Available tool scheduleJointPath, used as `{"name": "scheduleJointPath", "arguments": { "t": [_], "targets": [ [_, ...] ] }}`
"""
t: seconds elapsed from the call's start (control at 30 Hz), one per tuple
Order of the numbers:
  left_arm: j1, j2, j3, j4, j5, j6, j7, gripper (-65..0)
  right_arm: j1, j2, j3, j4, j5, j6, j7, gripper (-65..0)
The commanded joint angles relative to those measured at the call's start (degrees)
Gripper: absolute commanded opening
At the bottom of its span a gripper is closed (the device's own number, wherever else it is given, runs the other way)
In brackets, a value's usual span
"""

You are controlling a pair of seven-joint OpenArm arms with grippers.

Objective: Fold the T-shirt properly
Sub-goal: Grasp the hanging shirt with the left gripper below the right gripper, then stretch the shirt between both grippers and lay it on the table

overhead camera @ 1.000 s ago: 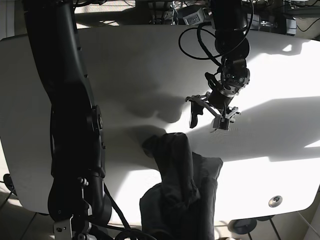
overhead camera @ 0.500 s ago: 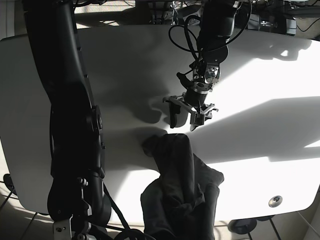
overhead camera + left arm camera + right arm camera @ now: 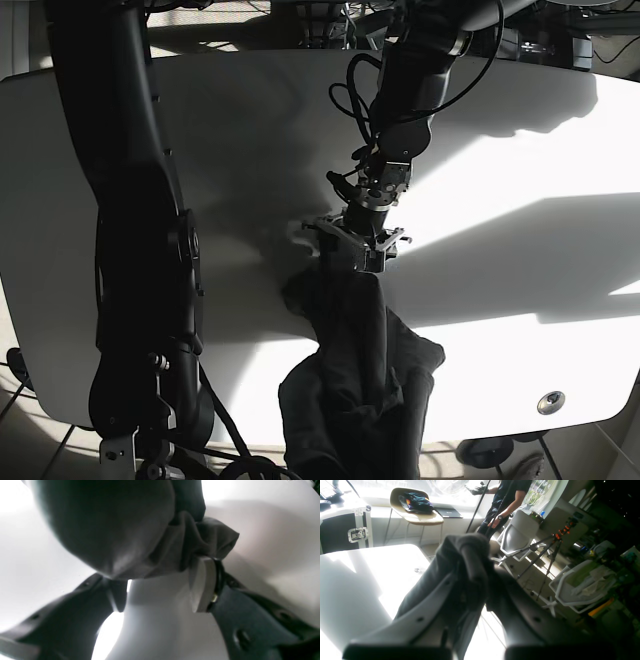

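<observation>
While right gripper (image 3: 480,597) pinches bunched T-shirt (image 3: 355,370), left gripper (image 3: 350,245), spread, straddles shirt's far end; likely next: close, spread flat on desk (image 3: 520,300).

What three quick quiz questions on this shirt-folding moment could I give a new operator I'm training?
1. True or false: the left hand is at the top end of the dark T-shirt.
2. Which hand is shut on cloth in its own wrist view? A) left B) right
3. Fill in: the shirt lies on a white ____.

Key: 1 true. 2 B: the right hand grips the shirt, while the left hand's fingers stand apart around a fold. 3 table.
</observation>
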Motion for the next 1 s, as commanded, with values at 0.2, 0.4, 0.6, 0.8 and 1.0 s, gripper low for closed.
{"name": "scheduleJointPath", "arguments": {
  "t": [0.2,0.4,0.6,0.8,1.0],
  "targets": [
    [-3.0,0.4,-0.2,2.3,-0.2,1.8,1.9,-65.0,2.6,1.4,0.4,1.0,0.5,-0.17,2.1,-62.8],
    [1.9,-3.2,-0.2,16.3,-0.2,1.9,6.8,-65.0,2.6,4.7,0.6,0.7,0.5,-0.52,2.5,-62.8],
    [2.4,-11.5,-3.3,31.5,-1.8,0.1,16.0,-65.0,2.6,9.0,0.7,-3.7,0.5,-0.78,7.0,-62.8],
    [-2.4,-21.7,-15.5,37.9,-11.7,-9.4,27.6,-65.0,2.8,13.4,0.6,-12.3,0.5,-1.92,16.2,-62.8],
    [-13.0,-32.0,-19.1,38.5,-19.4,-13.0,36.2,-65.0,2.2,15.0,0.7,-17.1,0.5,-2.80,18.9,-62.8]
  ]
}}
